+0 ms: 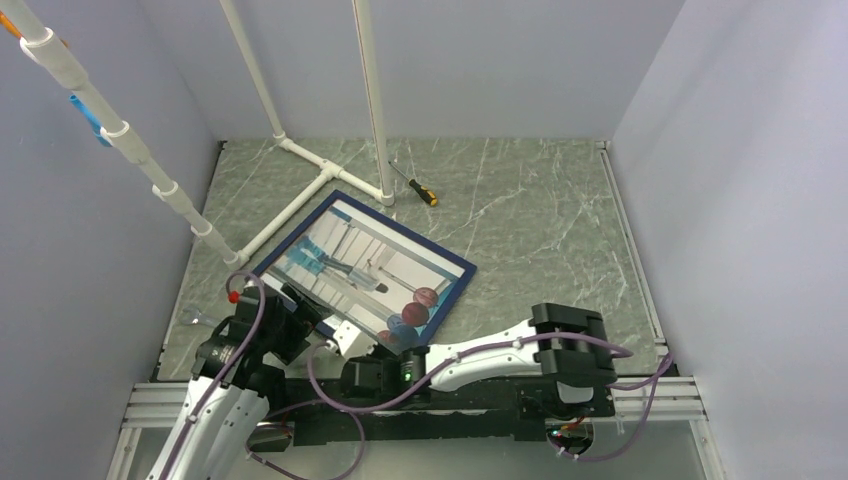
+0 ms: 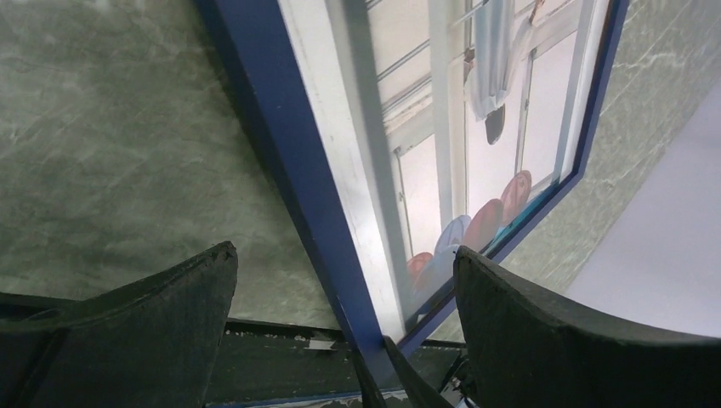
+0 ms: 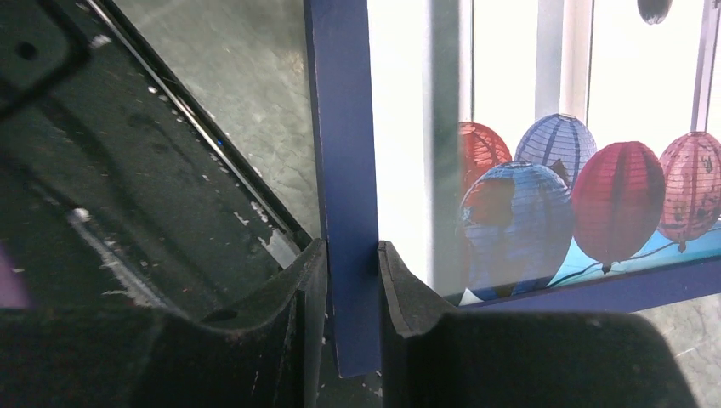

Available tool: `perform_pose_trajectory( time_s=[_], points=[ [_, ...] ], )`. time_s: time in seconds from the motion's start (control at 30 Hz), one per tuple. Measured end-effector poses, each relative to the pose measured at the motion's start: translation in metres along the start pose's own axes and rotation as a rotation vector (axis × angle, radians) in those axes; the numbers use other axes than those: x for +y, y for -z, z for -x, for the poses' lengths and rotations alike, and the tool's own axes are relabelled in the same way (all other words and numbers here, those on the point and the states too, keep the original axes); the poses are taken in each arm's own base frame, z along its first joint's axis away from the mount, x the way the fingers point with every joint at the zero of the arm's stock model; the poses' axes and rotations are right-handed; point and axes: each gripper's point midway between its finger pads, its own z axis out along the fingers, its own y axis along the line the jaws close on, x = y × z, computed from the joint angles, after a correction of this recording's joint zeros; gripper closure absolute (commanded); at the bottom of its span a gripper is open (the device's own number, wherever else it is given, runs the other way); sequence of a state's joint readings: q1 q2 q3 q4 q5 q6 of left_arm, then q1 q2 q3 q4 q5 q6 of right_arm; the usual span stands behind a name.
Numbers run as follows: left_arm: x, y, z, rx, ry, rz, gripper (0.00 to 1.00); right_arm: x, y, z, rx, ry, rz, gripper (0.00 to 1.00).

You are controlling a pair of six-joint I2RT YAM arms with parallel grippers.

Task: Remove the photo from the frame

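Note:
The dark blue frame (image 1: 405,228) lies diagonally on the green marble table, with the photo (image 1: 365,268) of pale stripes and red and blue lanterns inside it. My right gripper (image 1: 386,342) is shut on the frame's near moulding (image 3: 344,170) close to the bottom corner, one finger on each side (image 3: 351,255). The photo (image 3: 527,170) fills the view to the right of it. My left gripper (image 1: 305,318) stands open astride the same moulding (image 2: 289,170), its fingertips (image 2: 212,263) wide apart and touching nothing. The photo (image 2: 442,153) shows behind glass there.
A white pipe structure (image 1: 310,175) stands on the table just behind the frame's far corner. A screwdriver (image 1: 420,190) with an orange and black handle lies to the right of it. Pale walls close in on three sides. A black rail (image 1: 480,415) runs along the near edge.

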State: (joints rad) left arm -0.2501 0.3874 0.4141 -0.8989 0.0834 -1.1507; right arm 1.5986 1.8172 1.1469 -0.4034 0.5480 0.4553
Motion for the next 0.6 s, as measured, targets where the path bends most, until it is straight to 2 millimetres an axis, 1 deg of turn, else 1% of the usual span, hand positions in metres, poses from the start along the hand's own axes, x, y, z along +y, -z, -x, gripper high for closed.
perform_pose_trajectory(
  time_s=[0.07,0.17,0.27,0.33,0.43,0.53,0.57,0.6],
  points=[
    [-0.001,0.002,0.000,-0.005,0.016,-0.009,0.01,-0.002,0.008,0.009,-0.029,-0.024,0.020,1.00],
    [-0.005,0.004,0.000,-0.008,0.034,-0.041,0.01,-0.006,0.024,0.027,-0.081,-0.077,0.064,1.00],
    [-0.009,0.002,-0.003,-0.003,0.041,-0.084,0.01,-0.007,0.034,0.042,-0.119,-0.120,0.105,1.00],
    [-0.012,-0.001,-0.005,0.004,0.045,-0.121,0.00,-0.007,0.037,0.046,-0.129,-0.136,0.127,1.00],
    [-0.016,-0.009,-0.008,0.012,0.062,-0.180,0.02,-0.006,0.035,0.045,-0.125,-0.145,0.146,1.00],
    [-0.020,-0.014,-0.009,0.007,0.083,-0.226,0.10,-0.007,0.033,0.040,-0.112,-0.150,0.153,1.00],
    [-0.022,-0.014,-0.008,0.004,0.089,-0.244,0.17,-0.007,0.032,0.040,-0.109,-0.150,0.155,1.00],
    [-0.024,-0.015,-0.008,0.001,0.094,-0.260,0.26,-0.008,0.032,0.039,-0.107,-0.151,0.158,1.00]
  ],
)
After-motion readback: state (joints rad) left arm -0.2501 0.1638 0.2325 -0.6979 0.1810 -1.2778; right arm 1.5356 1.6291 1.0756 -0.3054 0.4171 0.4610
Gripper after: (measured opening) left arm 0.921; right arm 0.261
